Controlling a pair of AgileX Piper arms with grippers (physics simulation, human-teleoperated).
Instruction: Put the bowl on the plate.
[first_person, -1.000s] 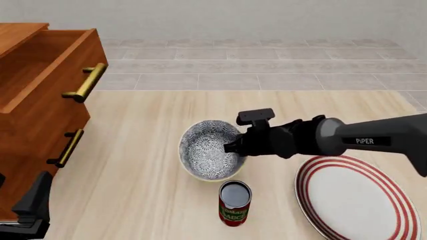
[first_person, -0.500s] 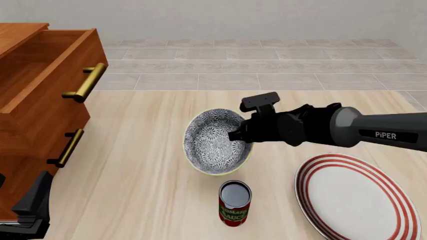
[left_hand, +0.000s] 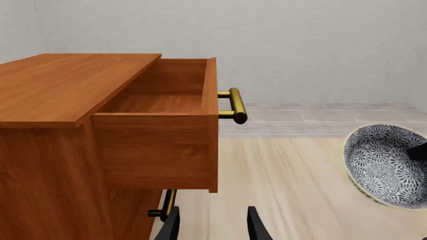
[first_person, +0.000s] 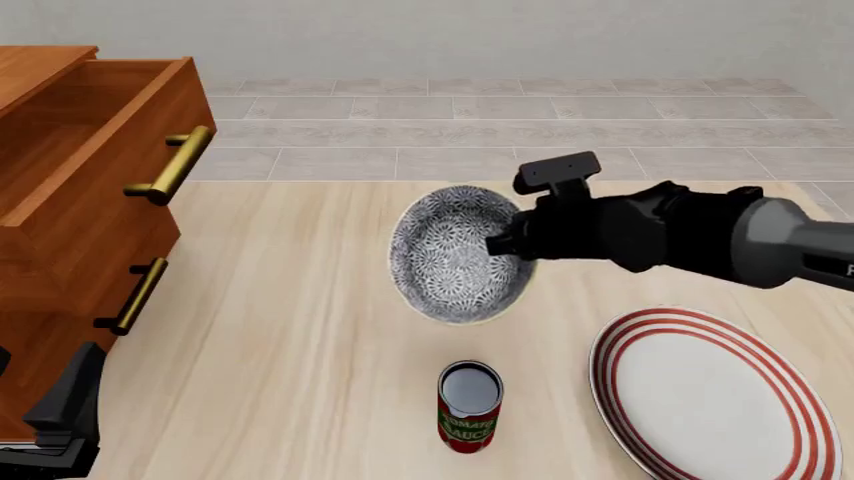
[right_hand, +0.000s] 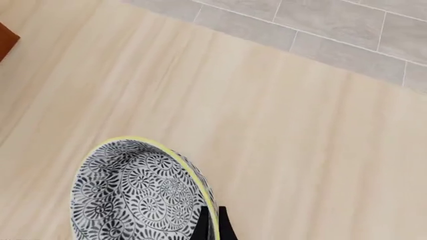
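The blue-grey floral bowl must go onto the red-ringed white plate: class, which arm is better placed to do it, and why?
The right. Its gripper already pinches the blue-grey floral bowl by the rim, tilted, near the red-ringed white plate. The left gripper sits open beside the wooden drawer cabinet.

Right claw (first_person: 514, 243) pinched closed, arm stretched leftward; left claw (left_hand: 212, 227) parted, low at the near-left

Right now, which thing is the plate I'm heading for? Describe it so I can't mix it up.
Start at the wooden table and look to its near right corner. The plate lies flat there, right of the small red can. It is the only wide white disc, ringed with red bands.
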